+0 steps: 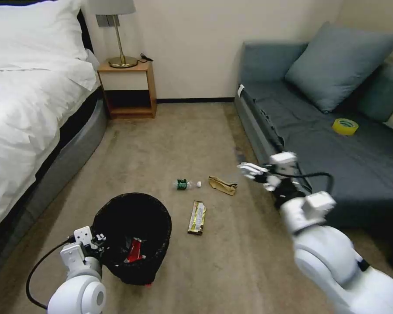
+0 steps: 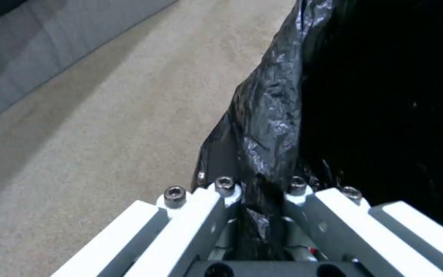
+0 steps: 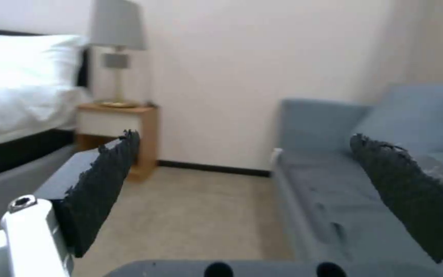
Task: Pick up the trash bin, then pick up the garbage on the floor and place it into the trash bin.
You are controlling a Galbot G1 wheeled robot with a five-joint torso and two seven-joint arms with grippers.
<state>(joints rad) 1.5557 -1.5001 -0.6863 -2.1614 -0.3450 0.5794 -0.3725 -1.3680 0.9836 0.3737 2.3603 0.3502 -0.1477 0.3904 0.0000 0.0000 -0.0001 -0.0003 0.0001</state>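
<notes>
The trash bin [image 1: 133,237], black mesh with a black liner, hangs above the carpet at the lower left. My left gripper [image 1: 98,240] is shut on its near rim. In the left wrist view my left gripper [image 2: 260,207] pinches the liner of the trash bin [image 2: 278,115]. A red-and-white wrapper [image 1: 134,250] lies inside the bin. Garbage on the floor: a small clear bottle [image 1: 185,184], crumpled brown paper [image 1: 223,185] and a long gold-green wrapper [image 1: 197,217]. My right gripper [image 1: 255,174] hangs open in the air, right of the brown paper; its black pads [image 3: 104,184] stand wide apart with nothing between them.
A grey sofa [image 1: 292,113] runs along the right, with a yellow tape roll [image 1: 345,126] on its seat. The bed [image 1: 26,109] fills the left, and a wooden nightstand [image 1: 127,89] with a lamp stands at the back wall. Open carpet lies between them.
</notes>
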